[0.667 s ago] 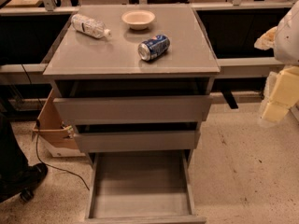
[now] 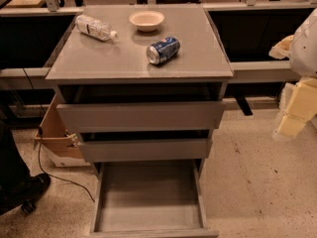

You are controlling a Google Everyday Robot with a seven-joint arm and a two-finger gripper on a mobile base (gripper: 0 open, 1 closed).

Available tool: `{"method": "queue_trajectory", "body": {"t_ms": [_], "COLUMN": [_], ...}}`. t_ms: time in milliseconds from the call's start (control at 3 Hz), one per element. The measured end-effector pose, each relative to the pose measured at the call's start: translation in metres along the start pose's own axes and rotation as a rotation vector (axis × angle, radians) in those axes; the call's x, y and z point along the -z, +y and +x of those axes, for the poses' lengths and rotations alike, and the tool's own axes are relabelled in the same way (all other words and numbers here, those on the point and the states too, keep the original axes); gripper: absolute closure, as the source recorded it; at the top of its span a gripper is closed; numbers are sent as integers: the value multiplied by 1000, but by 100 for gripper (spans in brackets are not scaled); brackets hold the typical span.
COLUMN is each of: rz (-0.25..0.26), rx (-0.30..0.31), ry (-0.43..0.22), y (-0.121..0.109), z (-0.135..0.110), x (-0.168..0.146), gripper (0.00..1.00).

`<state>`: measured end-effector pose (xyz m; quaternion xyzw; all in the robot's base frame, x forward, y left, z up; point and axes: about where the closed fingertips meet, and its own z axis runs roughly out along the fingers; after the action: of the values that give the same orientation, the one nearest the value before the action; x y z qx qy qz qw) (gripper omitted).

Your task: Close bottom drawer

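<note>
The bottom drawer point(image 2: 148, 197) of the grey cabinet is pulled far out toward me. It shows a shallow, empty grey box, and its slim front panel point(image 2: 153, 233) sits at the lower edge of the view. The two taller-fronted drawers above it, the top one point(image 2: 141, 115) and the middle one point(image 2: 146, 149), each stick out a little. My gripper point(image 2: 293, 118), with cream-coloured parts below a white arm, hangs at the right edge of the view. It is beside the cabinet well above drawer height and touches nothing.
On the cabinet top point(image 2: 99, 61) lie a clear plastic bottle point(image 2: 94, 28), a small beige bowl point(image 2: 146, 20) and a blue can point(image 2: 163, 50) on its side. A cardboard box point(image 2: 54, 133) and a black cable point(image 2: 59, 175) are on the floor to the left. A dark shoe point(image 2: 25, 190) is at the lower left.
</note>
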<state>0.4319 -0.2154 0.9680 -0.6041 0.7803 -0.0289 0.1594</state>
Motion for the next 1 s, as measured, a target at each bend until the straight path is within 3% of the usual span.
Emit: {"method": "queue_trajectory", "body": {"t_ms": [667, 1000], "rz": [-76, -140], "rx": [25, 1], "ry": [-32, 19], "y": [53, 90], "z": [19, 33], "x": [-53, -95], "gripper": [0, 0]}}
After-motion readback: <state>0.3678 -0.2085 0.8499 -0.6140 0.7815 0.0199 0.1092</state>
